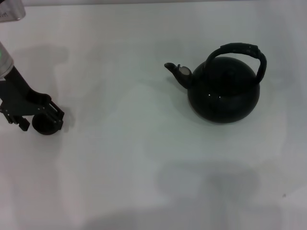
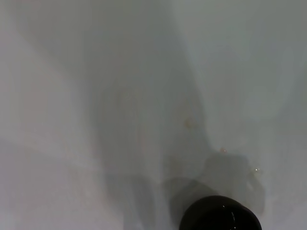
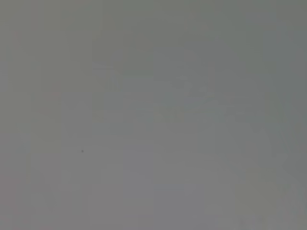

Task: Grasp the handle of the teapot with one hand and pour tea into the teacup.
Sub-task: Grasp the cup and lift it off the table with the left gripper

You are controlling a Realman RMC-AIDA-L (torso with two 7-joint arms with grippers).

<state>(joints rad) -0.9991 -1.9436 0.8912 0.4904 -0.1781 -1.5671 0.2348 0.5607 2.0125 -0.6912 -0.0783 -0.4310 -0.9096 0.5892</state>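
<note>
One teacup sits half hidden under left gripper.

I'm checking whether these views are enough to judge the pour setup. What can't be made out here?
- Teacup: in the head view the left gripper covers much of it; in the left wrist view the picture's edge cuts it off, so its contents are unknown.
- Left gripper: it is open, not gripping the cup.
- Right gripper: in no view; the right wrist view shows only blank surface.
- Teapot: its contents are hidden by its body; the handle is untouched.
</note>
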